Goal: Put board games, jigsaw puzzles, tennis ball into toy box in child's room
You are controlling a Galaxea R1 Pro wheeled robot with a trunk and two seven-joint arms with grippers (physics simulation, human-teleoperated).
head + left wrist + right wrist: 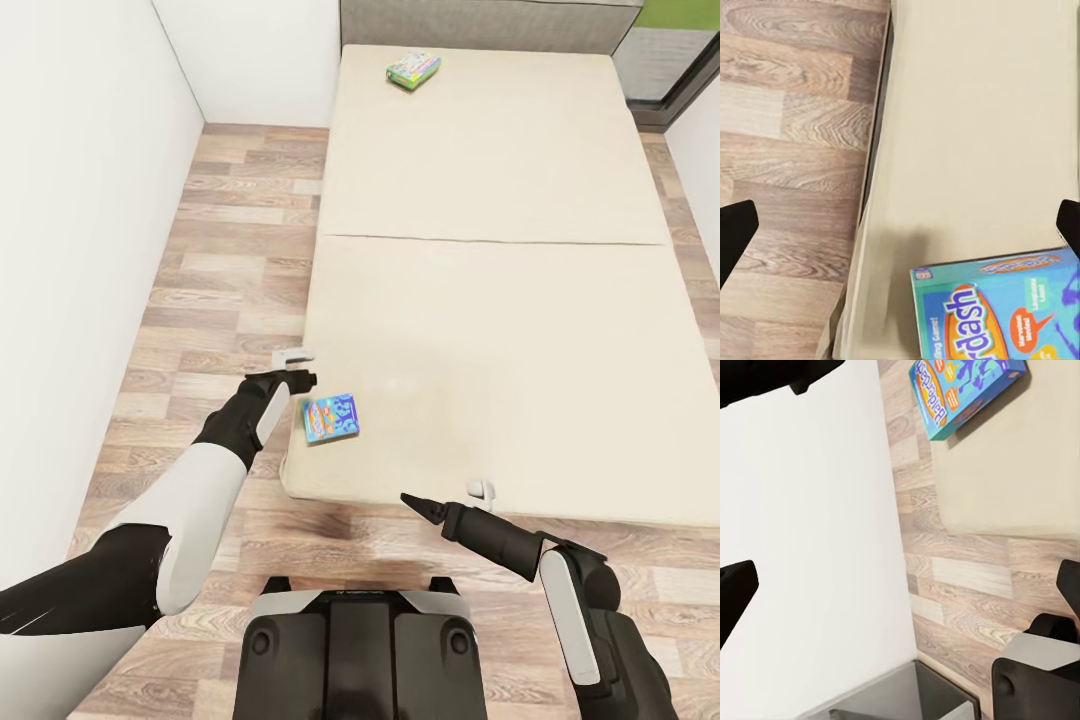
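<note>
Blue game (331,417) on bed (480,300), at five o'clock of wide-open, empty left gripper (297,366); pickup pending, needs closing in. Right gripper (478,490) empty, apparently open.

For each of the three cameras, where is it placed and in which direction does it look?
Head view: high on the robot, looking down over both arms and its base at the bed, with two board games on it.
Left wrist view: above the bed's edge, looking down at the blue game and floor; dark fingertips at the sides.
Right wrist view: looks at wall, floor, the robot's base.
Shared: the blue game.
</note>
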